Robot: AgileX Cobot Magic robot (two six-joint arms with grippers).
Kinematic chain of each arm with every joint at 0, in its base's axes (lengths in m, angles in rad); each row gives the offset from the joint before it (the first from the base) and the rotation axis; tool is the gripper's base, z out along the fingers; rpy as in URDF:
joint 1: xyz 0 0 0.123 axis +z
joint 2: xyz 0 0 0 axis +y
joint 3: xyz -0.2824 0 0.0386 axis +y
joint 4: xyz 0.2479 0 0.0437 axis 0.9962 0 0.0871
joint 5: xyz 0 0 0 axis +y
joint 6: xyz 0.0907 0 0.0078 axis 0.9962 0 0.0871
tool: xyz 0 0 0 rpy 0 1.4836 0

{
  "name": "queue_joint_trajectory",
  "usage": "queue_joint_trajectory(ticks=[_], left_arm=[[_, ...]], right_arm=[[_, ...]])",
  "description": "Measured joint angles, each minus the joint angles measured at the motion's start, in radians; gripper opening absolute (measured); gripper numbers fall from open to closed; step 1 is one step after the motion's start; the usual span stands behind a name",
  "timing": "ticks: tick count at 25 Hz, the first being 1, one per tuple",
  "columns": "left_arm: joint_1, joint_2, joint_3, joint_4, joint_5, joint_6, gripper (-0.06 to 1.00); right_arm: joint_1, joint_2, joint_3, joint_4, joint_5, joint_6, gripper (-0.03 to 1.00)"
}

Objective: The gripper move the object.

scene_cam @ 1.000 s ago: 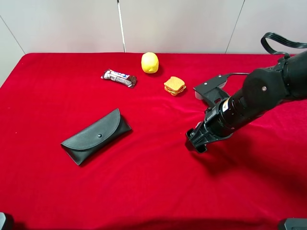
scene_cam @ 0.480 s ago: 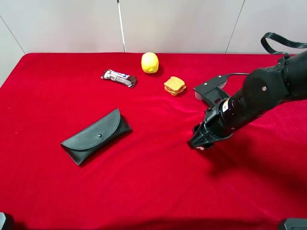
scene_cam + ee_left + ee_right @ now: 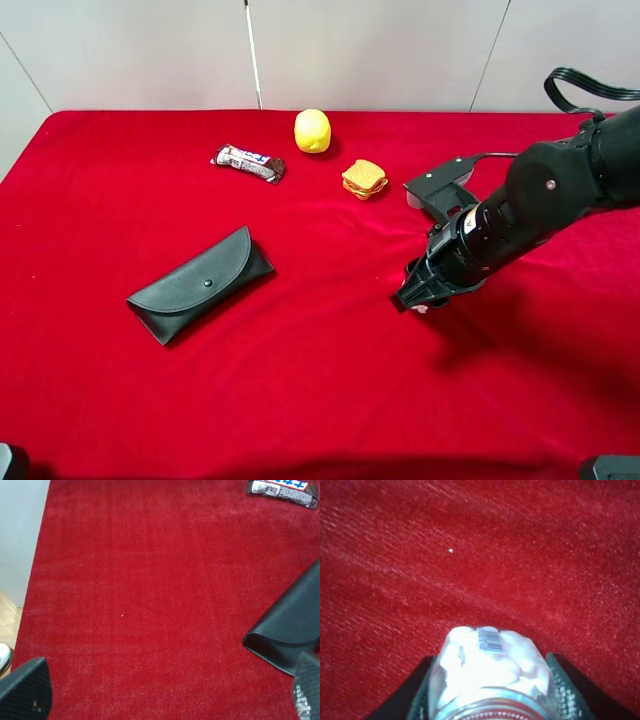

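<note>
Right gripper (image 3: 414,297) stayed in place; jaws narrowed, now clamped on object (image 3: 490,672). Object between jaws, cap toward wrist, low over red table (image 3: 300,400). Left gripper (image 3: 165,695) well apart, jaws wide.

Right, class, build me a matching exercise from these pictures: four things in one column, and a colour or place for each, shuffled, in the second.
Column one:
1 lemon
2 glasses case
3 jar
4 candy bar

Column two:
A black
B held in the right gripper
C yellow
D in a wrapper, left of the lemon in the high view

Pairs: 1-C, 2-A, 3-B, 4-D
</note>
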Motion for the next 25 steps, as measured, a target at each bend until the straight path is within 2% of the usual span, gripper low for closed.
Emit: queue_joint_trajectory(ticks=[20,25], left_arm=[[0.0,0.0,0.0,0.0,0.0,0.0,0.95],[0.0,0.0,0.0,0.0,0.0,0.001,0.95]], right_arm=[[0.0,0.0,-0.004,0.019,0.019,-0.003,0.33],[0.0,-0.015,-0.042,0.019,0.086,-0.003,0.33]])
